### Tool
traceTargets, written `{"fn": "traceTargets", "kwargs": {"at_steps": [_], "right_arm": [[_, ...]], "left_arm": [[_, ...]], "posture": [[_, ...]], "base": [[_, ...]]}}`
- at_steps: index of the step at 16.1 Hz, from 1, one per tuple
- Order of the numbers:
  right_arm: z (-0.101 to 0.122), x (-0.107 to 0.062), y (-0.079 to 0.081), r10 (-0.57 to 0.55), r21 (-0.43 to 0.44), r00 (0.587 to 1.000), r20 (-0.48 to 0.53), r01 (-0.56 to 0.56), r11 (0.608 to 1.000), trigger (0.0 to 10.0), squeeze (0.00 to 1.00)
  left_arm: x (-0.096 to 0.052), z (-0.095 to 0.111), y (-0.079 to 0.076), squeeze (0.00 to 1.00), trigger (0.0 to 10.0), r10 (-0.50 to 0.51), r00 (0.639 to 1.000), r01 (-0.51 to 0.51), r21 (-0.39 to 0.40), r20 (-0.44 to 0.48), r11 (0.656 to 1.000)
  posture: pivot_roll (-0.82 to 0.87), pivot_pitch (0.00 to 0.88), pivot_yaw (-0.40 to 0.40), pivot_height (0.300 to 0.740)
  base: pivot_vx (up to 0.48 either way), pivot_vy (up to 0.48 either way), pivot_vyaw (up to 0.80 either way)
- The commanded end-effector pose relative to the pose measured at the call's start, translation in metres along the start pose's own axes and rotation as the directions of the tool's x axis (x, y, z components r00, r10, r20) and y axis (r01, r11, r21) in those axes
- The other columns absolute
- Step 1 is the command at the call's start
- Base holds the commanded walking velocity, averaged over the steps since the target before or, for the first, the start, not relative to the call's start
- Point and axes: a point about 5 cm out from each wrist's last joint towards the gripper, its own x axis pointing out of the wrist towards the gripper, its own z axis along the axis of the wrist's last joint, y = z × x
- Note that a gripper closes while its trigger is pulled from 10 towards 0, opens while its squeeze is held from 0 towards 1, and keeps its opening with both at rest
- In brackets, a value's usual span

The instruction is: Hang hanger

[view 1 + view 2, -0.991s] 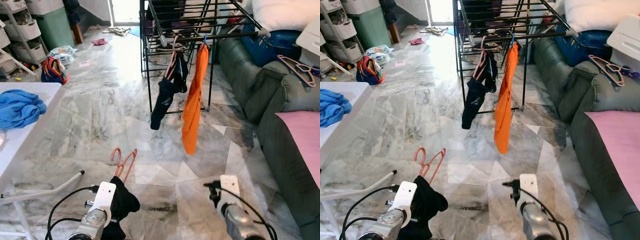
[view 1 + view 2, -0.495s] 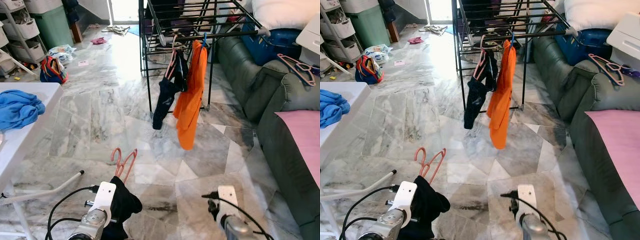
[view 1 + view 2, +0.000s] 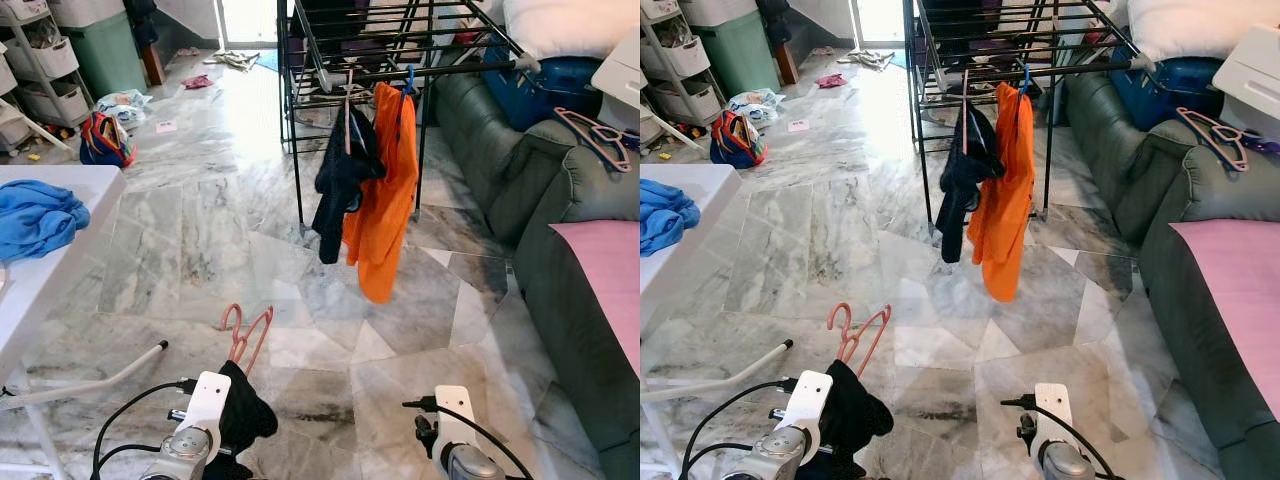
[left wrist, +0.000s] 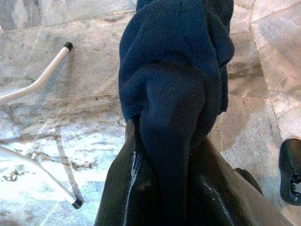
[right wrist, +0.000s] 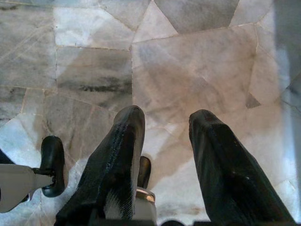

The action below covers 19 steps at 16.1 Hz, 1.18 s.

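My left gripper (image 4: 167, 136) is shut on a dark navy garment (image 4: 174, 70) low in front of me, above the marble floor. A pink hanger (image 3: 245, 335) sticks up out of that garment (image 3: 245, 415). My right gripper (image 5: 168, 113) hangs open over bare floor with nothing between its fingers; its wrist (image 3: 450, 405) sits at the bottom of the head view. Ahead stands a black drying rack (image 3: 400, 40). From its front rail hang an orange garment (image 3: 385, 190) and a dark garment (image 3: 340, 180), side by side and touching.
A green sofa (image 3: 545, 200) with a pink cushion (image 3: 605, 270) and loose pink hangers (image 3: 595, 135) runs along the right. A white table (image 3: 40, 270) with a blue cloth (image 3: 35, 215) stands at my left. Bags (image 3: 105, 140) and shelves lie far left.
The orange and dark garments on the rack have swung and now hang bunched together. My right arm has dropped lower and nearer to me. The left arm has sunk slightly with its garment.
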Motion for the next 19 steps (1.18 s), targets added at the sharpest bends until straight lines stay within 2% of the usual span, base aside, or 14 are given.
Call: {"fn": "traceTargets", "kwargs": {"at_steps": [1,3,4,5,7,11,19], "right_arm": [[-0.008,-0.002,-0.002,-0.011,0.008,0.999,-0.033,0.012,1.000,10.0,1.00],[-0.009,-0.002,-0.002,-0.009,0.019,0.999,-0.039,0.009,1.000,10.0,1.00],[-0.010,-0.002,-0.002,-0.009,0.021,0.999,-0.042,0.010,1.000,10.0,0.55],[-0.010,-0.002,-0.002,-0.008,0.026,0.999,-0.044,0.009,1.000,10.0,0.00],[-0.010,-0.002,-0.003,-0.009,0.035,0.999,-0.045,0.011,0.999,10.0,0.00],[-0.006,-0.001,-0.004,-0.017,0.052,0.999,-0.040,0.019,0.998,10.0,0.00],[0.000,0.000,-0.003,-0.021,0.060,1.000,-0.022,0.023,0.998,10.0,0.00]], "left_arm": [[0.000,-0.002,0.005,0.00,10.0,0.015,1.000,-0.015,0.009,-0.004,1.000],[0.000,-0.002,0.005,0.00,10.0,0.015,1.000,-0.015,0.008,-0.005,1.000],[0.000,-0.001,0.005,0.00,10.0,0.014,1.000,-0.014,0.006,-0.004,1.000],[0.000,0.000,0.005,0.00,10.0,0.014,1.000,-0.014,-0.005,-0.002,1.000],[0.001,0.005,0.003,0.00,10.0,0.009,1.000,-0.009,-0.032,0.010,0.999],[0.002,0.014,-0.001,0.00,10.0,-0.002,1.000,0.003,-0.035,0.029,0.999],[0.002,0.010,0.002,0.00,10.0,0.007,1.000,-0.007,-0.035,0.012,0.999]], "posture": [[-0.01,0.023,0.008,0.740],[-0.01,0.023,0.009,0.740],[-0.01,0.025,0.010,0.740],[-0.01,0.025,0.009,0.740],[-0.01,0.028,0.010,0.740],[-0.01,0.027,0.013,0.740],[-0.01,0.025,0.013,0.740]], "base": [[0.000,0.000,0.00],[0.000,0.000,0.00],[0.000,0.000,0.00],[0.000,0.000,0.00],[0.000,0.000,0.00],[0.000,0.000,0.00],[0.000,0.000,0.00]]}}
